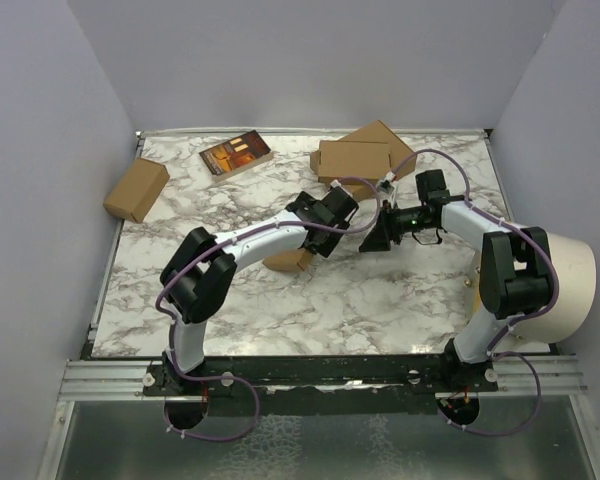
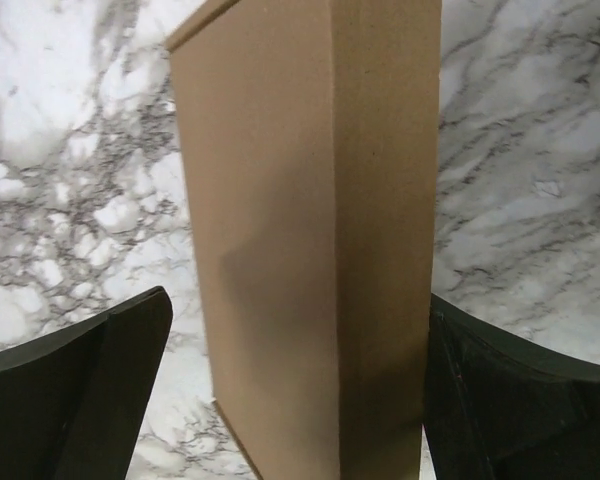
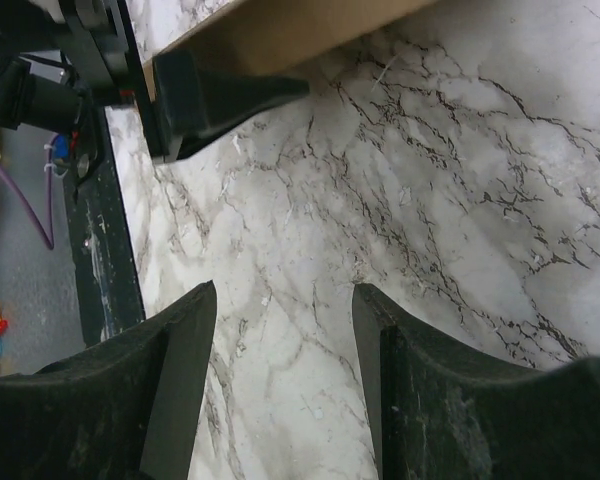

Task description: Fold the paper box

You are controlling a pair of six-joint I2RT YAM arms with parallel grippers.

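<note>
My L jaws are wide, released; box (image 2: 280, 200) sits btwn them mid-frame, gap at left. R jaws part-open, gripping nothing, over bench (image 3: 450, 200).

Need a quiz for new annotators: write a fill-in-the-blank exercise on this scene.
1. The paper box lies between the open fingers of the ___ claw.
2. The right claw is open over the ___ table, with nothing between its fingers.
3. The small carton lies near the table's far ___ corner.
Missing words: left; marble; left.
</note>
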